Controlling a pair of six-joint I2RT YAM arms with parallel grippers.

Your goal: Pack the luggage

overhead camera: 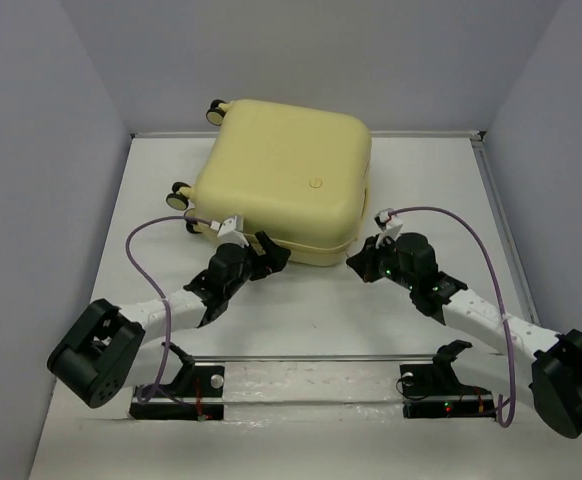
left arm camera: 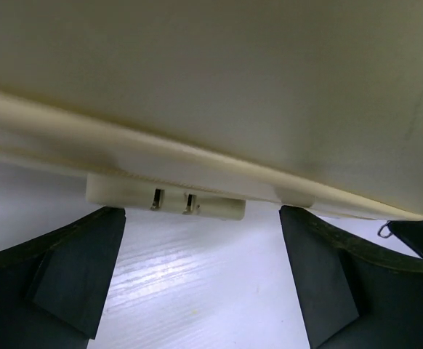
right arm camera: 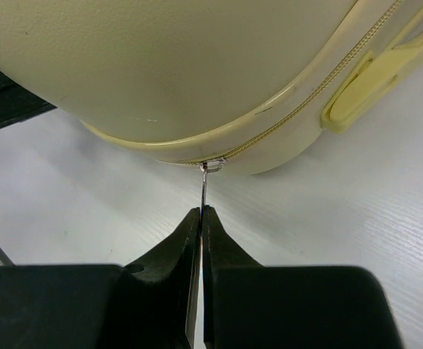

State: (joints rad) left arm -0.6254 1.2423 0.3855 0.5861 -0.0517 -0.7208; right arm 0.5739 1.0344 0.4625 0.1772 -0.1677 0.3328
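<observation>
On the luggage [right arm camera: 160, 65], right pincer [right arm camera: 200, 212] pinches the thin zipper pull [right arm camera: 205, 185], left pincer [left arm camera: 200, 218] gapes wide; a skewed tug could slip it.

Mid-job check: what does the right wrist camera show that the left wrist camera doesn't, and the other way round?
Right wrist only: the zipper track curving round the corner, and a pale-yellow side handle.
Left wrist only: the left gripper open, its fingers wide apart below a cream block on the seam that holds two small metal pieces.
Both: the pale-yellow shell of the luggage above the white table, and the right gripper's tip with the thin metal zipper pull.
</observation>
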